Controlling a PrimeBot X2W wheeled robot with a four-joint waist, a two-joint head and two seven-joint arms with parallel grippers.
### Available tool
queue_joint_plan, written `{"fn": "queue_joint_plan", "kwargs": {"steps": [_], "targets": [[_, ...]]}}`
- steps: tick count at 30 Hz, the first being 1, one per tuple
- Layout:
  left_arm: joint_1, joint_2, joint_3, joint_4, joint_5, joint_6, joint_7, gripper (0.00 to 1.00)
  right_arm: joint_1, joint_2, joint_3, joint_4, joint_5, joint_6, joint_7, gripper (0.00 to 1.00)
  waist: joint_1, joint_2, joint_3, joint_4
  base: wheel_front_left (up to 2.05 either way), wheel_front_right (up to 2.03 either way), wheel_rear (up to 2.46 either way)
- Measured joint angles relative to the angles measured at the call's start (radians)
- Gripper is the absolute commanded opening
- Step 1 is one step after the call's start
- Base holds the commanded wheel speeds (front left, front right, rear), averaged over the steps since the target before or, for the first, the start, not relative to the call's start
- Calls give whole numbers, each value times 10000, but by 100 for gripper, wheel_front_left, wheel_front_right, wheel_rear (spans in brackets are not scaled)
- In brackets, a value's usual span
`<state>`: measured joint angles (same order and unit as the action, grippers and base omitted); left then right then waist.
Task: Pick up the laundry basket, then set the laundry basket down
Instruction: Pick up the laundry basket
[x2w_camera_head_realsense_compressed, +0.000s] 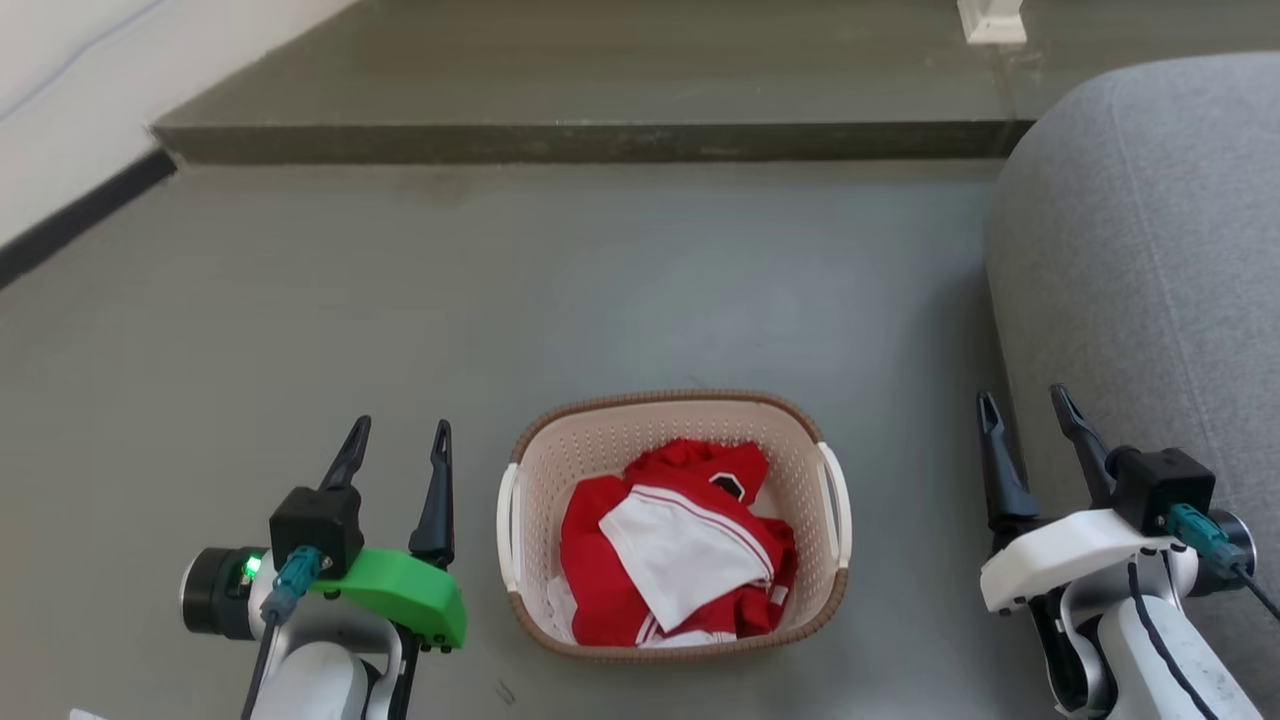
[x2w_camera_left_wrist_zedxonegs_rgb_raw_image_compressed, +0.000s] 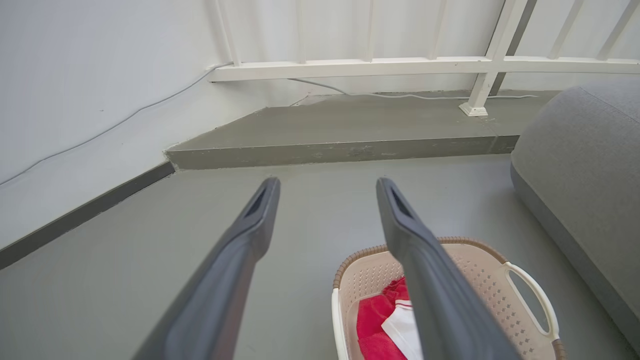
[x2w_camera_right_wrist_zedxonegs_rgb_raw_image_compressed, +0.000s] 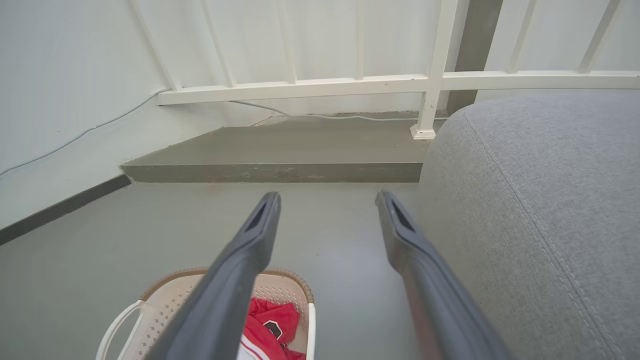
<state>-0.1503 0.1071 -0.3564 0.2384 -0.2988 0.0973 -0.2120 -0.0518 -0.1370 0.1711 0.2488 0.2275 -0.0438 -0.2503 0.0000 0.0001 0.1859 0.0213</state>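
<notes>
Sitting on the floor (x2w_camera_head_realsense_compressed: 300, 300), the laundry basket (x2w_camera_head_realsense_compressed: 600, 445) lies between my left hand (x2w_camera_head_realsense_compressed: 401, 428) and right hand (x2w_camera_head_realsense_compressed: 1024, 396), touching neither; I see both released, fingers apart.

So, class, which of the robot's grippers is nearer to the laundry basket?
Left. The left gripper sits just left of the laundry basket, apart from it. The right gripper stands farther off to its right, beside the grey sofa.
</notes>
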Motion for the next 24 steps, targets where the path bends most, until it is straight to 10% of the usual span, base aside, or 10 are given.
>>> {"fn": "queue_joint_plan", "kwargs": {"steps": [24], "targets": [[-2667,-347,-295,1720,-31,-537,282,100,-2371,-8,188,1164,-274,351,-4,100,0,0,3238,194,0,0,0]]}}
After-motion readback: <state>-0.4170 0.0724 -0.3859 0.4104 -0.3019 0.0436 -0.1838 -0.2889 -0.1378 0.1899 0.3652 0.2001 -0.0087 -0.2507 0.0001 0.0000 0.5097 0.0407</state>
